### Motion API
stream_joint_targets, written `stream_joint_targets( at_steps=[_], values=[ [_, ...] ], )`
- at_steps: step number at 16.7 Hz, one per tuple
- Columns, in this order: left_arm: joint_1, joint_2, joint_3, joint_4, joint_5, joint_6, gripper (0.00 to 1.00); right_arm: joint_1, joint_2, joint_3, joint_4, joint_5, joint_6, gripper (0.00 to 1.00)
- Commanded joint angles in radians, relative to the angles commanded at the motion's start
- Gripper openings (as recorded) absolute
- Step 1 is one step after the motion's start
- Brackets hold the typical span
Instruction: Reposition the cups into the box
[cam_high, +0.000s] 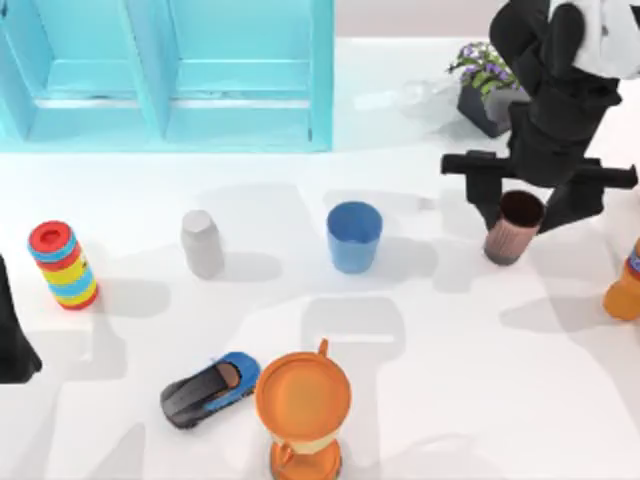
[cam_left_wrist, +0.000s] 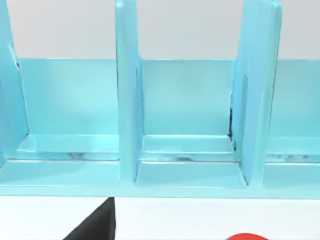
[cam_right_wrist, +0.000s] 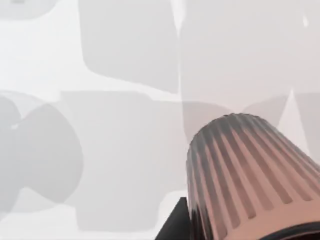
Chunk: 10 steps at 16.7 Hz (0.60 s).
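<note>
Neither cup boxed yet.
Right gripper (cam_high: 520, 215) is clamped on the brown cup (cam_high: 514, 228); blue cup (cam_high: 354, 236) stands to its left, box (cam_high: 320, 75) beyond; left arm parked at table's left edge.

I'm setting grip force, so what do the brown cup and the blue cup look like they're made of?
The brown cup looks like matte moulded plastic, perhaps ceramic: its wall is finely ribbed top to bottom, with no shine, as the right wrist view shows. The blue cup looks like smooth, slightly glossy plastic: an even colour and a thin rim. Neither material is certain.
</note>
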Motion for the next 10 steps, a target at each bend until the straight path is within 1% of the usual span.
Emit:
stream_joint_targets(
  at_steps=[2,5,8,10],
  values=[
    [0.0,0.0,0.0,0.0,0.0,0.0,1.0,-0.077,-0.013,0.056,-0.029,-0.015,0.001,0.0],
    [0.0,0.0,0.0,0.0,0.0,0.0,1.0,-0.161,-0.055,0.121,-0.119,-0.016,-0.058,0.0],
    [0.0,0.0,0.0,0.0,0.0,0.0,1.0,-0.184,-0.114,0.123,-0.231,0.003,-0.189,0.0],
    [0.0,0.0,0.0,0.0,0.0,0.0,1.0,-0.179,-0.152,0.1,-0.285,0.017,-0.248,0.0]
  ],
)
